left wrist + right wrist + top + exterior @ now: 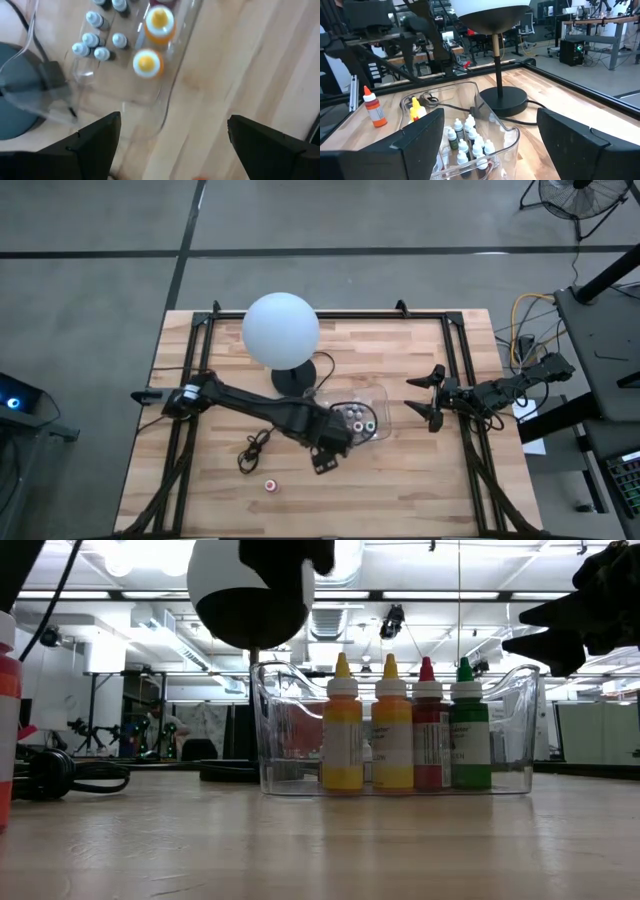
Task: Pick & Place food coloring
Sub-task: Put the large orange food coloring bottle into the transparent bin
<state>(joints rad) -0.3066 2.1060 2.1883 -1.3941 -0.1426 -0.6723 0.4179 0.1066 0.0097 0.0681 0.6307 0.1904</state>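
Observation:
A clear plastic tray [378, 394] sits mid-table and holds several small dropper bottles [357, 420]. In the low view yellow, red and green ones [410, 725] stand upright along its near wall. In the left wrist view I see white-capped ones [95, 42] and two yellow-capped ones [147, 62]. One orange bottle [270, 485] stands alone on the table, near of the tray [372, 107]. My left gripper [328, 458] hovers open above the table at the tray's near-left corner [174, 120]. My right gripper [410, 396] hangs open to the right of the tray [490, 112].
A white globe lamp [281, 328] stands on a dark round base [295, 377], just beyond the tray toward the far edge. Its black cable [255, 450] coils on the table left of my left gripper. A black frame [460, 370] borders the table. Bare wood lies on the near side.

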